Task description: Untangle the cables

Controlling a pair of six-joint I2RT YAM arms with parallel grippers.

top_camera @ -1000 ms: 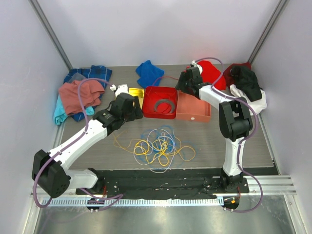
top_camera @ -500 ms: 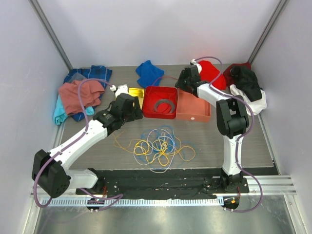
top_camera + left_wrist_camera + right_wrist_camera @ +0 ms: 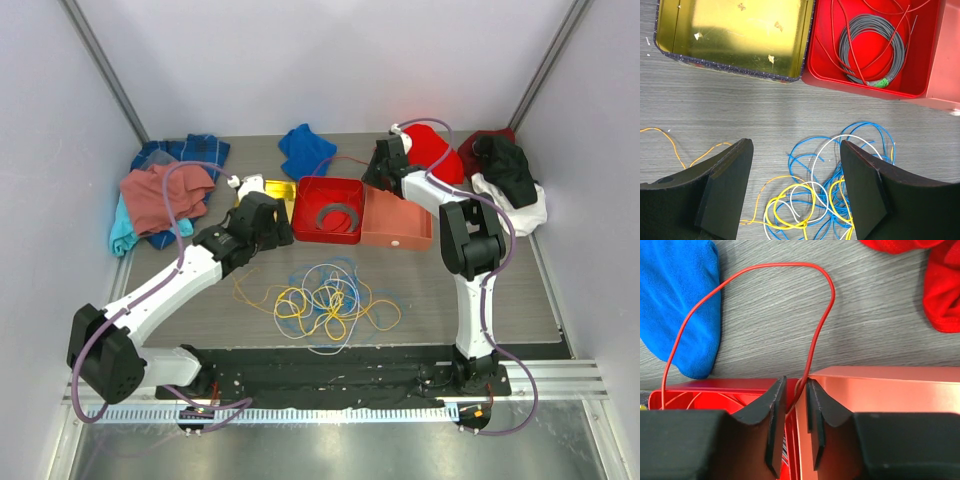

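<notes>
Cables (image 3: 325, 300) in yellow, orange, blue and white are seen lying in a loose tangle on the grey worktop (image 3: 450, 290), near its middle and in front of an open red tin (image 3: 326, 238). The left pincer (image 3: 796, 145) is held above the far edge of that tangle, with its jaws spread wide and nothing between them. Beyond it, a gold tin (image 3: 730, 35) is set just beside the red tin, in which a grey coil (image 3: 846, 47) is lying. A red cable (image 3: 785, 264) is arched up out of the red tin and over the worktop, toward a blue cloth (image 3: 675, 300). The right pincer (image 3: 796, 381) is positioned where the red tin meets its paler lid (image 3: 397, 225), with its jaws drawn nearly together on either side of the red cable. The cable is not yet clamped. A red cloth (image 3: 945, 295) is bunched on the worktop beyond the lid.
</notes>
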